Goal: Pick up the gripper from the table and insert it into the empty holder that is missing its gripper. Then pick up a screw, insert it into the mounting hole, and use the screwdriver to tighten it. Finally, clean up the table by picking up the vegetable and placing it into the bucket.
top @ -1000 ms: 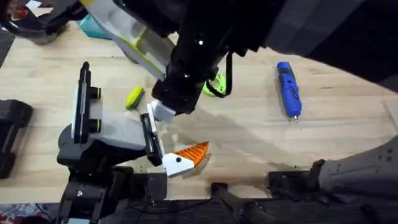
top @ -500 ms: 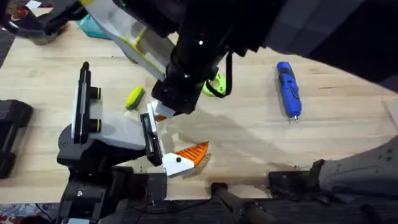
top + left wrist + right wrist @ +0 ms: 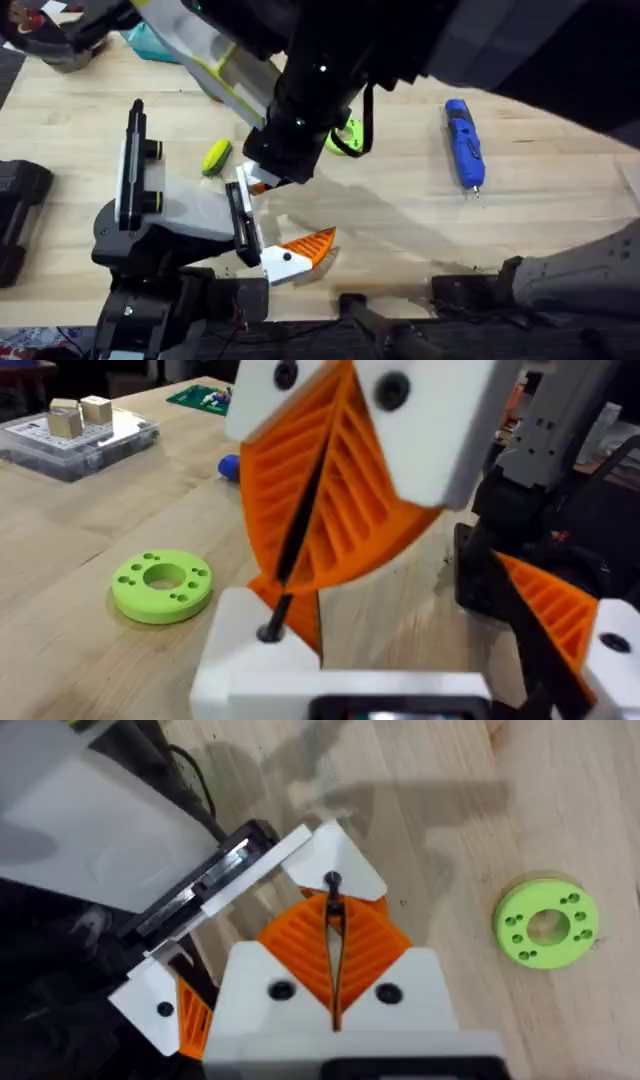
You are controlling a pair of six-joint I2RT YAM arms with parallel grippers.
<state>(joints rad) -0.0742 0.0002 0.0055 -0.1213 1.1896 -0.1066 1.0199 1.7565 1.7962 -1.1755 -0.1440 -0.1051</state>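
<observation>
Over the last second we see only a small shift. In the overhead view the right arm's white-and-orange pincer (image 3: 268, 172) has tipped a little toward the white-and-grey hand assembly with black upright plates, the holder (image 3: 165, 205). A sliver of orange now shows at its tip where there was white a moment ago. Nothing else on the pale wooden tabletop (image 3: 400, 220) has moved.

In the right wrist view the orange ribbed pads are pressed together on a thin black screw (image 3: 331, 905). The screw's end points at the peaked white mounting block (image 3: 335, 855) of the holder. The left wrist view shows that end resting on, or just above, the top of the block, with orange showing directly behind it. We cannot tell whether the tip has found the hole. The holder is the left arm's pincer, with its fingers apart.

An orange ridged wedge (image 3: 308, 246) sits in a white mount at the holder's near end. So we judge that the finger piece is already fitted and the screw is being fed in. That calls for fine alignment, since a tilted screw could skid off the block.

The slim blue pen-shaped screwdriver (image 3: 463, 143) lies well apart to the right, untouched. The small yellow-and-green oval vegetable (image 3: 216, 156) lies just beyond the holder, not yet binned.
</observation>
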